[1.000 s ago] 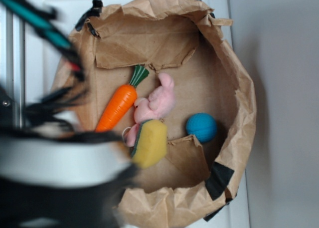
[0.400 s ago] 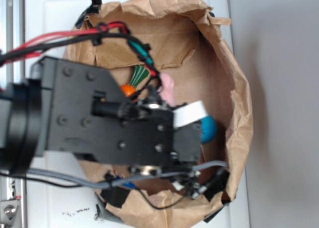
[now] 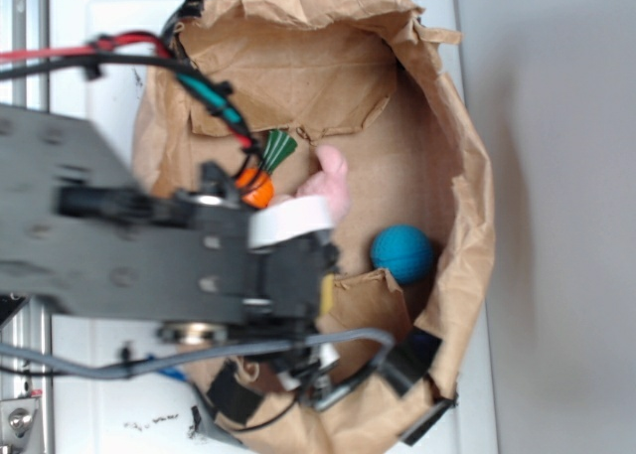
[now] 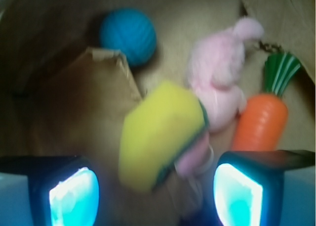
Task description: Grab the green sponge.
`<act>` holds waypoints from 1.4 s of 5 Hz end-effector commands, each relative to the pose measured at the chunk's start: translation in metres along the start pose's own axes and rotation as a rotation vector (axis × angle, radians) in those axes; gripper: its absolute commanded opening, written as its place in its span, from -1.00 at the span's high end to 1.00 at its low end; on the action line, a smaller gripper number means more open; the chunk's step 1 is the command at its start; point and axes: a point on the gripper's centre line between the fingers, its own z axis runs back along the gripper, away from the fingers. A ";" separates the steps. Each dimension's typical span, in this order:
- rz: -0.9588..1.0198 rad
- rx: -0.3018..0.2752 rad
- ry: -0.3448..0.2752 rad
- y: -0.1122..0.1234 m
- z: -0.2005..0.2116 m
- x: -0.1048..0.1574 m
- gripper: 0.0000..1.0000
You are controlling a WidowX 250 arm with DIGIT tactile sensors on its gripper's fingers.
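Observation:
The green sponge (image 4: 160, 129) is a yellow foam block with a dark green face along its right edge. It lies on the floor of a brown paper bag, leaning against a pink plush toy (image 4: 222, 82). In the exterior view only a thin yellow sliver of it (image 3: 327, 293) shows beside the arm. My gripper (image 4: 155, 196) is open and empty. Its two cyan-lit fingers (image 4: 74, 199) stand wide apart, with the sponge between and just beyond them. In the exterior view the jaws are hidden under the black arm (image 3: 149, 255).
An orange carrot with a green top (image 4: 264, 114) lies right of the plush toy. A blue ball (image 4: 128, 35) sits farther in. A folded paper flap (image 4: 84, 97) rises left of the sponge. The crumpled bag wall (image 3: 467, 176) rings everything; it stands on a white surface (image 3: 99, 57).
The arm swung in over the bag and then shifted left in the exterior view, now covering the sponge and most of the carrot. The objects have not moved.

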 end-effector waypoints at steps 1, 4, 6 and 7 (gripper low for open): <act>0.023 0.049 -0.143 -0.004 -0.033 0.021 -1.00; -0.006 0.028 -0.141 0.040 -0.002 -0.034 1.00; 0.051 -0.011 -0.038 0.028 0.080 -0.051 1.00; 0.070 -0.035 -0.021 0.039 0.093 -0.058 1.00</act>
